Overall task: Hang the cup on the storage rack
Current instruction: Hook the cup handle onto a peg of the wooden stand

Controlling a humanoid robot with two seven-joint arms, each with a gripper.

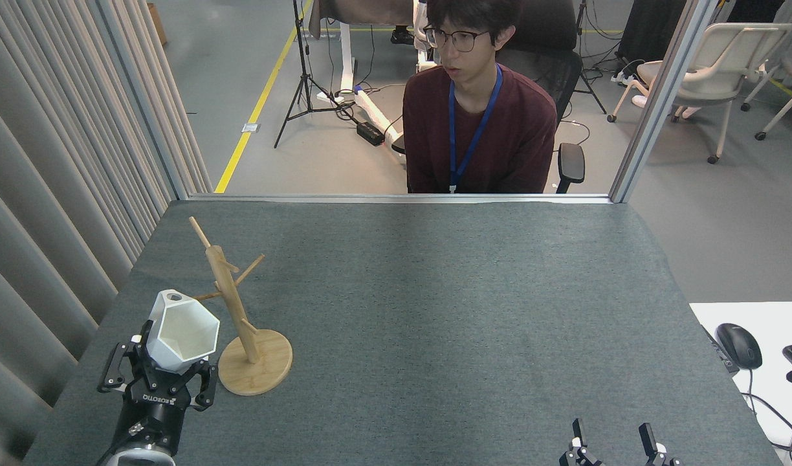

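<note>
our left gripper [169, 366] pinches the white cup [182, 331] just beside the storage rack [237, 310]. our right gripper [616, 443] has its fingers spread apart.

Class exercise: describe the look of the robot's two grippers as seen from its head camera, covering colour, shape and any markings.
The left gripper is black, with jointed linkage fingers showing pale pins, on a round black wrist. White lettering crosses its body, and a glossy pale collar sits below. Of the right gripper only the tips show at the bottom edge: two slim black fingers, with small white parts at their base. No cables are visible.
</note>
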